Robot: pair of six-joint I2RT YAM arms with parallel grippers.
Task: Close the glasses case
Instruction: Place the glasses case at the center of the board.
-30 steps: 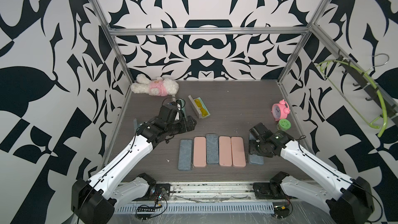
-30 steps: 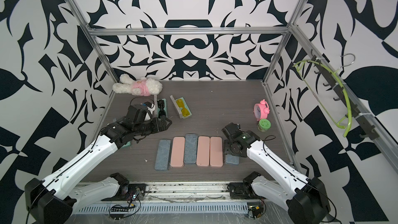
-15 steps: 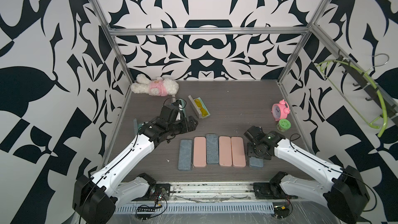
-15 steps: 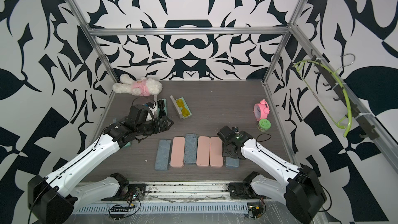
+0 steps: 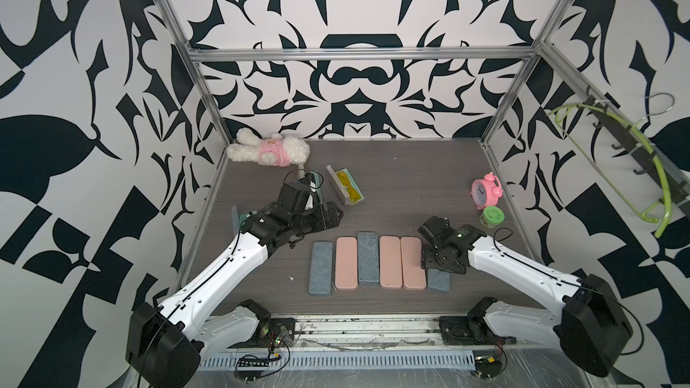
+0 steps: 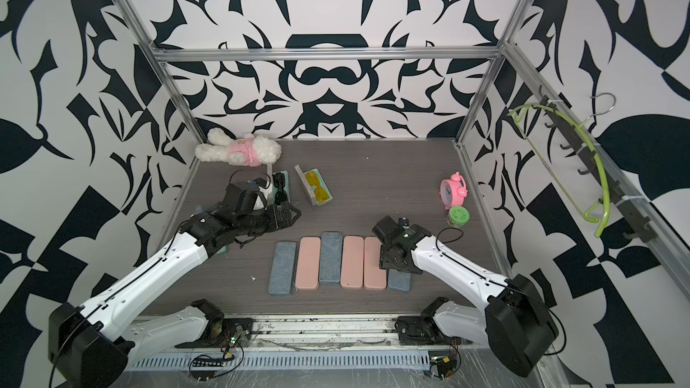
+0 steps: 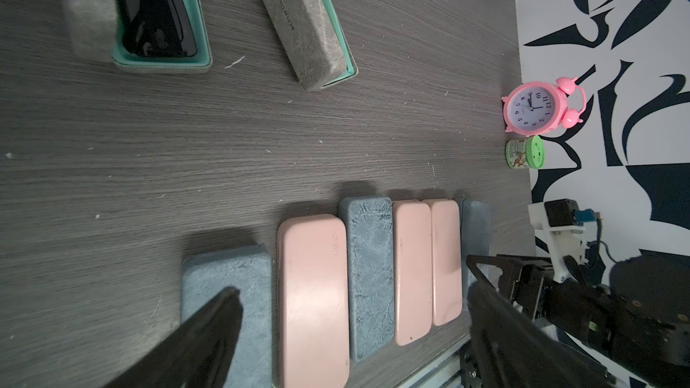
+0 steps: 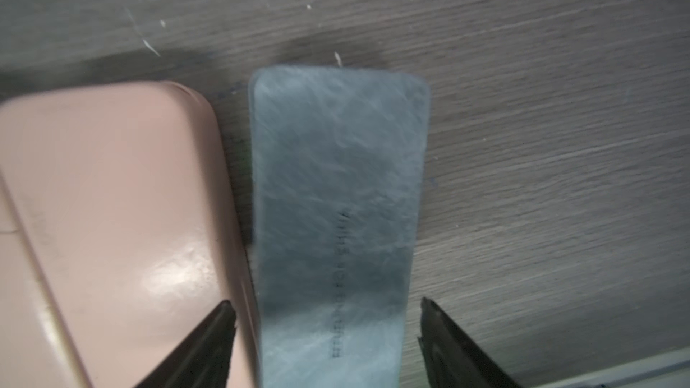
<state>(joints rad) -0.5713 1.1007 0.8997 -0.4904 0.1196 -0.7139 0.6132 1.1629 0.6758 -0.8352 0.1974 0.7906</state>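
Two glasses cases lie open at the back left. One holds black sunglasses (image 6: 280,188) (image 7: 160,13); the other holds yellow glasses (image 5: 345,190) (image 6: 315,190) and shows its grey lid (image 7: 302,20) in the left wrist view. My left gripper (image 5: 332,214) (image 7: 349,296) hovers open and empty just in front of them. My right gripper (image 5: 435,266) (image 8: 325,307) points down astride a closed blue-grey case (image 5: 438,279) (image 8: 336,199) at the right end of the front row. Its fingers stand apart from that case's sides.
A row of closed blue-grey and pink cases (image 5: 367,263) lies at the front centre. A plush rabbit (image 5: 269,149) is at the back left; a pink alarm clock (image 5: 485,192) and a green jar (image 5: 492,217) stand by the right wall. Another teal case (image 5: 237,218) sits by the left wall.
My right gripper slid the blue-grey case left against the pink row, then widened its jaws off it. The left arm has hardly moved.
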